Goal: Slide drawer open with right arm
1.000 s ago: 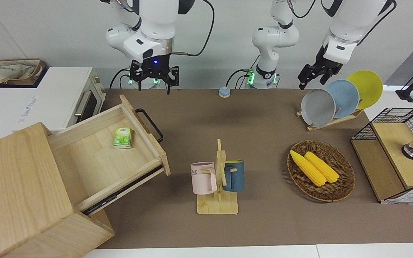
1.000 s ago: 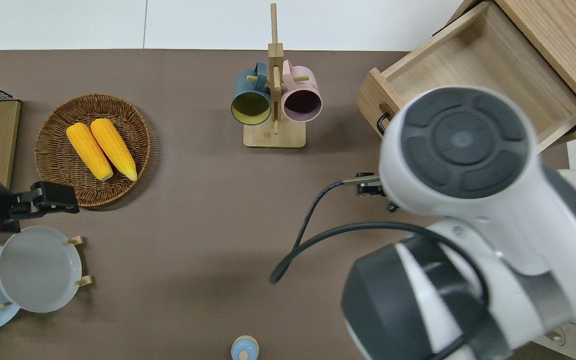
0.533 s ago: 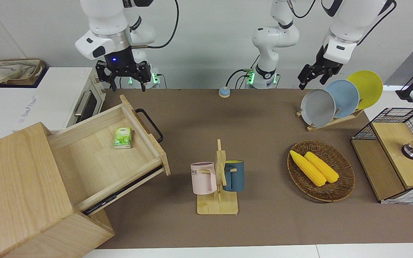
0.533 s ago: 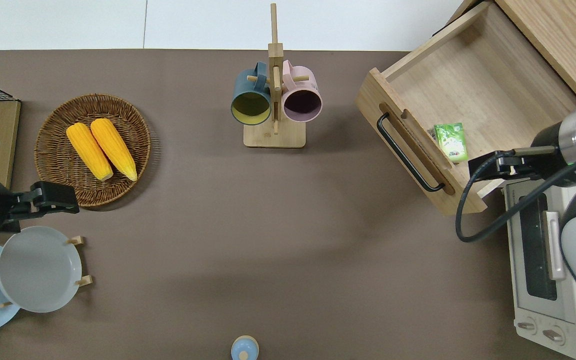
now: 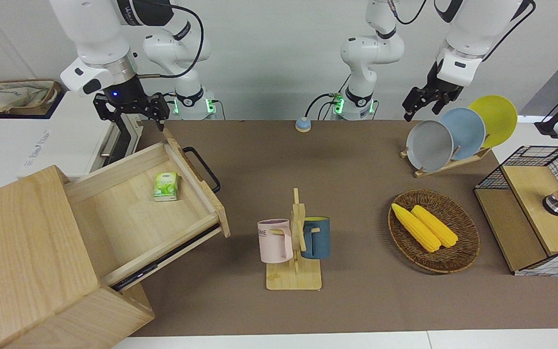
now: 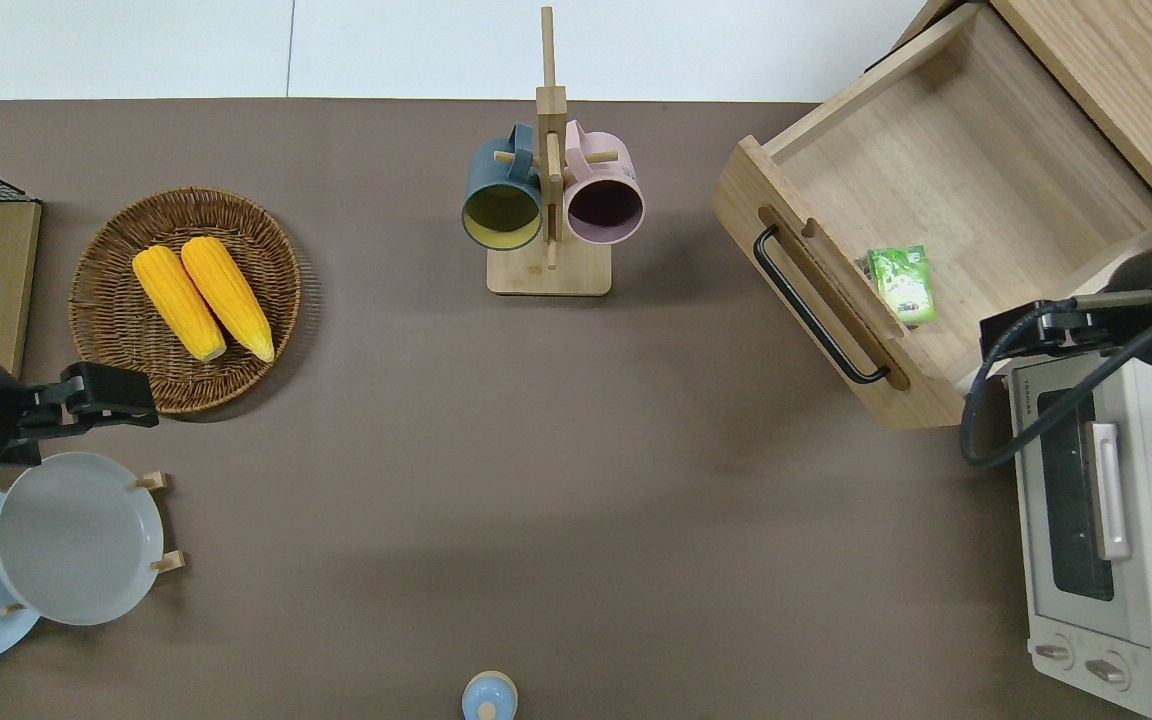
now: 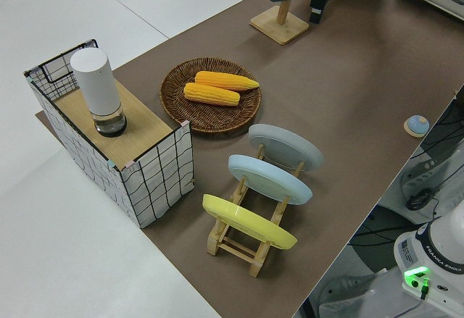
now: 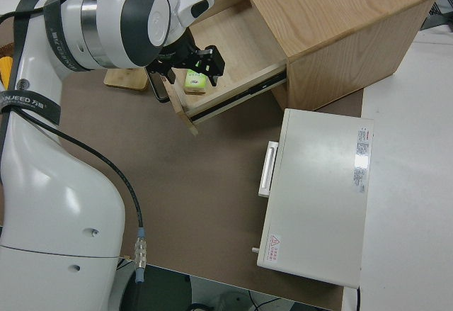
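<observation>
The drawer (image 5: 129, 218) stands pulled well out of its pale-wood cabinet (image 5: 22, 252), its front panel and black bar handle (image 5: 204, 169) facing the table's middle. A small green packet (image 5: 165, 186) lies in it. My right gripper (image 5: 132, 118), blue light on its wrist, hangs open and empty. In the overhead view it (image 6: 1036, 330) is over the drawer's side wall (image 6: 966, 375) next to the toaster oven, apart from the handle (image 6: 816, 305). The right side view shows it (image 8: 191, 66) over the packet (image 8: 195, 81). The left arm is parked.
A white toaster oven (image 6: 1096, 520) stands beside the drawer, nearer to the robots. A mug rack (image 5: 294, 242) holds a pink and a blue mug mid-table. A wicker basket (image 5: 468, 252) with corn, a plate rack (image 5: 458, 133) and a wire crate (image 5: 535, 208) stand toward the left arm's end.
My right gripper has swung from over the table beside the drawer handle toward the toaster oven. The drawer, the packet and the left arm have not moved.
</observation>
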Controlling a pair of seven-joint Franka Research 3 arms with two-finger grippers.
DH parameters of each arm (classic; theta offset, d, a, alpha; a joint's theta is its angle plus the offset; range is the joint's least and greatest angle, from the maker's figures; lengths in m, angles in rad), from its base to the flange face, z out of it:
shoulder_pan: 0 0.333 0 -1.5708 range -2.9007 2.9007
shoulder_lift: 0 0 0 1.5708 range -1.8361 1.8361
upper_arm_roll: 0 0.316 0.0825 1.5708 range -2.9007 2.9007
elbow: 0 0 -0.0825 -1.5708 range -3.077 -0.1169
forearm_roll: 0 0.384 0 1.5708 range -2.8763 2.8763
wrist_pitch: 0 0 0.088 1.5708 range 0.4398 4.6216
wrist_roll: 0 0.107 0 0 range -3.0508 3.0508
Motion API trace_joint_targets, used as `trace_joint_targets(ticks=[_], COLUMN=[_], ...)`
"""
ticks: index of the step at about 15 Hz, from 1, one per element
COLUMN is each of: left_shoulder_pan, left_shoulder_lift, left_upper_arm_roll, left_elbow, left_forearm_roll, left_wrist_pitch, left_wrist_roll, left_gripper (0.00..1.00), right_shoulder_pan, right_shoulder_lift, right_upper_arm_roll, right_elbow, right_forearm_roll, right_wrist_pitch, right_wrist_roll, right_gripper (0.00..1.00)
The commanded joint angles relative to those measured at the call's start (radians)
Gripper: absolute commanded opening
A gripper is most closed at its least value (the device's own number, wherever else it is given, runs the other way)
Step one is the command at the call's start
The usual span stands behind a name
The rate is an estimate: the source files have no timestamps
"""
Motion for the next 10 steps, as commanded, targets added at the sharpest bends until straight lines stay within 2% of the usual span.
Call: trace_joint_targets(ticks=[1,4,10], left_shoulder_pan=[0.000,0.000,0.000], left_shoulder_lift=[-0.008,-0.008,-0.008], left_upper_arm_roll=[0.004,0.004,0.004], left_elbow=[0.004,0.004,0.004], left_forearm_roll=[-0.001,-0.001,-0.001], left_wrist_pitch=[-0.015,-0.015,-0.017], left_wrist_roll=[0.007,0.007,0.007], left_gripper=[0.99,0.99,0.99], right_shoulder_pan=[-0.014,-0.026,-0.025], right_shoulder_lift=[-0.027,-0.018,-0.015], right_upper_arm_roll=[0.012,0.009,0.010], right_elbow=[-0.036,-0.016,-0.008], right_forearm_roll=[-0.006,0.052,0.039], right_wrist_pitch=[0.029,0.013,0.014], right_wrist_roll=[-0.010,-0.010,0.003], right_gripper=[0.987,0.987,0.987])
